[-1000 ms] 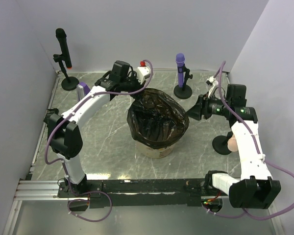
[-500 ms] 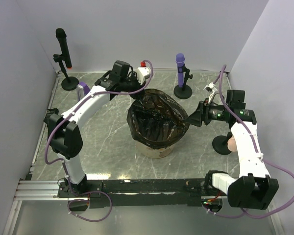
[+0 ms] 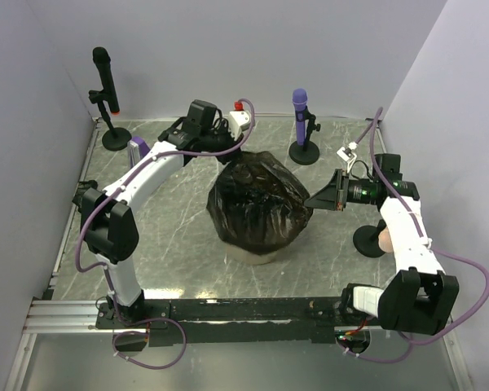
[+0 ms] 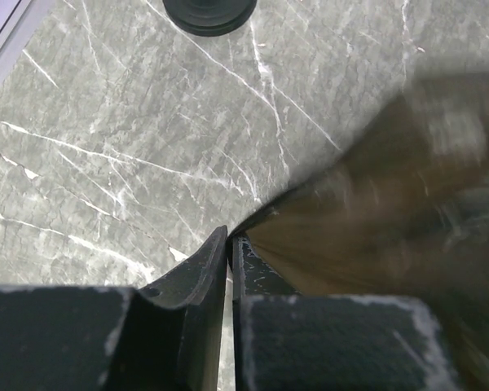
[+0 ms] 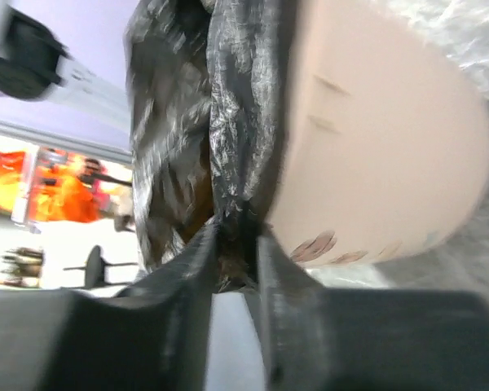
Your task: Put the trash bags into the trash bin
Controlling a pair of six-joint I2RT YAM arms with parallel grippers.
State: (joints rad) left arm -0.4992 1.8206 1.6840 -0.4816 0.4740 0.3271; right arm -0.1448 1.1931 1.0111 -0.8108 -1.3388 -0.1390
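Note:
A glossy black trash bag (image 3: 257, 204) is draped over the tan trash bin (image 3: 261, 255), hiding all but the bin's lower front. My left gripper (image 3: 231, 156) is shut on the bag's far edge. In the left wrist view the thin film (image 4: 375, 212) runs out from the closed jaws of that gripper (image 4: 231, 238). My right gripper (image 3: 313, 199) is at the bag's right side. In the right wrist view this gripper (image 5: 238, 238) pinches a bunched fold of the bag (image 5: 228, 122) beside the bin's side wall (image 5: 375, 138).
A black microphone on a stand (image 3: 106, 85) is at the far left corner and a purple one (image 3: 300, 110) at the far middle. A round black base (image 3: 368, 241) lies under my right forearm. Side walls stand close on both sides.
My right gripper has closed on a fold at the bag's right edge. The bag's open mouth has drawn into a closed dome. The left gripper has held still.

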